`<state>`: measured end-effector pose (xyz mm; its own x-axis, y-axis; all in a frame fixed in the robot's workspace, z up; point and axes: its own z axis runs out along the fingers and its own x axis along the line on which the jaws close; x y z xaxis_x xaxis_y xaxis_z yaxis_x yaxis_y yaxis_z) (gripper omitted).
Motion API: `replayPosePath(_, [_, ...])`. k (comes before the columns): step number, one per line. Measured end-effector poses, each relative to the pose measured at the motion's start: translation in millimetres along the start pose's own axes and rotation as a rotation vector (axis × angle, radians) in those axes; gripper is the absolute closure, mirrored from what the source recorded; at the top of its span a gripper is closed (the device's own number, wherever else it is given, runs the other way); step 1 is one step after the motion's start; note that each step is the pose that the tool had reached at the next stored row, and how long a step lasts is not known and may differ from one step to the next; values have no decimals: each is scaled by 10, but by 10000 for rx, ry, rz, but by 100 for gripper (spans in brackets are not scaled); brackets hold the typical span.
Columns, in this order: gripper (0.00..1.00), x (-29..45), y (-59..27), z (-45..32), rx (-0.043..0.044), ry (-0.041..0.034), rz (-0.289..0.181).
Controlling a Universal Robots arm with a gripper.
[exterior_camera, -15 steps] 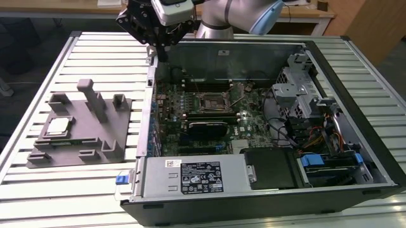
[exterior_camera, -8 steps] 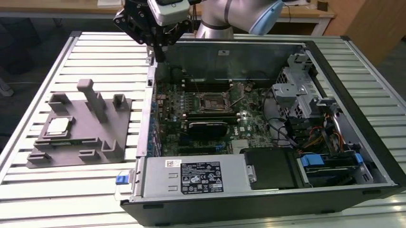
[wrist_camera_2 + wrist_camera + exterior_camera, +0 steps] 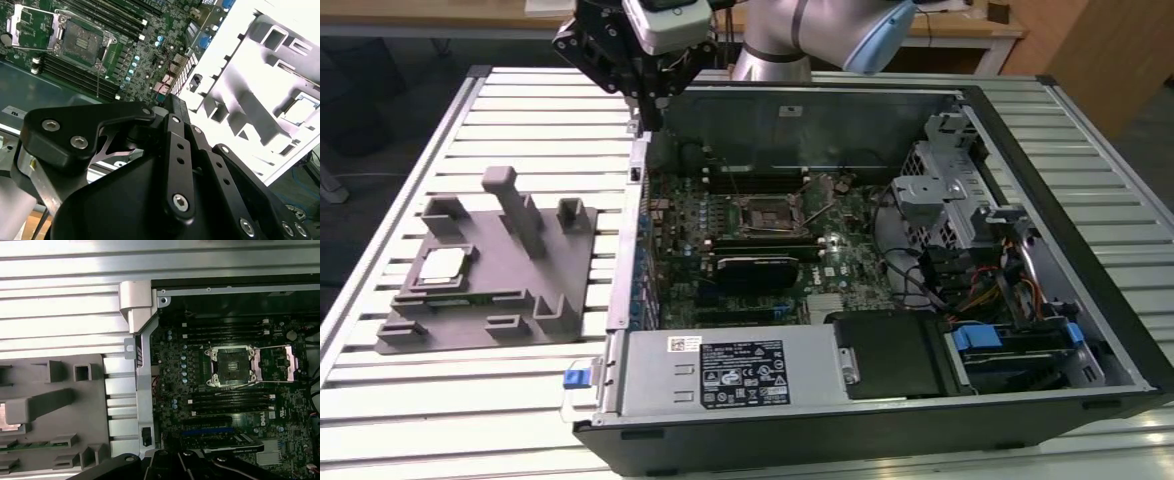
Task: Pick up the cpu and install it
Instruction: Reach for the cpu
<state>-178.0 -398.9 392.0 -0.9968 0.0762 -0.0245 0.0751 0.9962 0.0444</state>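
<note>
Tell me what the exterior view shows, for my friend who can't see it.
A robot's pincer hangs above a corner of an open computer case on a slatted metal table. The cpu lies on a grey fixture at the exterior view's left, apart from the pincer. The socket inside the case is empty.

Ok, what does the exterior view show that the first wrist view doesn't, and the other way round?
The exterior view's own: the whole cpu lying flat on the grey fixture plate, the arm, the power supply and the drive cage.

The first wrist view's own: a straight look down at the metal load plate, flipped open beside the socket.

Shared: the motherboard, the empty socket, the fixture plate, the slatted table, and the end effector, which holds nothing.
</note>
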Motion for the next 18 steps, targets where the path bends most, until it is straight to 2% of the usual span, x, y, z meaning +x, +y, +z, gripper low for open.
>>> replayPosePath(18, [89,105,-8,0,1,1,0])
